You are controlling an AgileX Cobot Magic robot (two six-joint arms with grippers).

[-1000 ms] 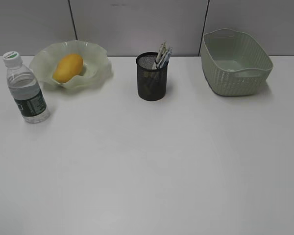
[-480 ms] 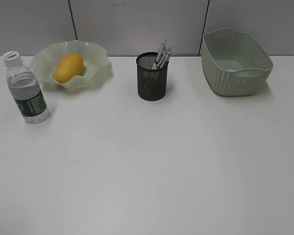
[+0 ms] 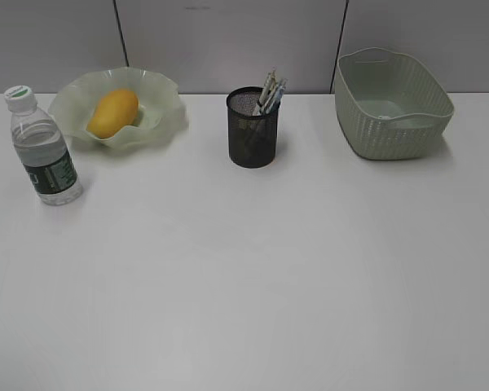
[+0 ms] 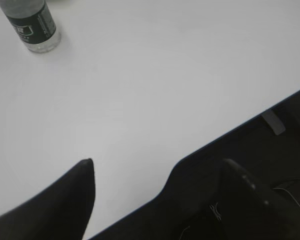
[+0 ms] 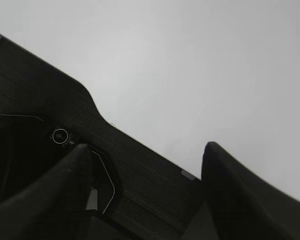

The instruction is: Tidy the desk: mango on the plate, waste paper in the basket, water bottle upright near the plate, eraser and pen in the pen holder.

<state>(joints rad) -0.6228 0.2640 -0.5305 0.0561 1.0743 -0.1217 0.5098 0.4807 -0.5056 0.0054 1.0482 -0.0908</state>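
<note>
Both arms hang back at the near edge of the desk (image 3: 244, 277), out of the exterior view. The left gripper (image 4: 157, 167) has its jaws spread wide with nothing between them; the water bottle (image 4: 32, 25) stands well ahead of it on the tabletop. The right gripper (image 5: 145, 150) is likewise spread and empty, over the desk's edge. Farther out, the mango (image 3: 112, 112) lies in the plate (image 3: 167, 114) just behind the upright bottle, pens (image 3: 270, 90) stick out of the pen holder (image 3: 253, 134), and the basket (image 3: 391, 122) sits far right.
</note>
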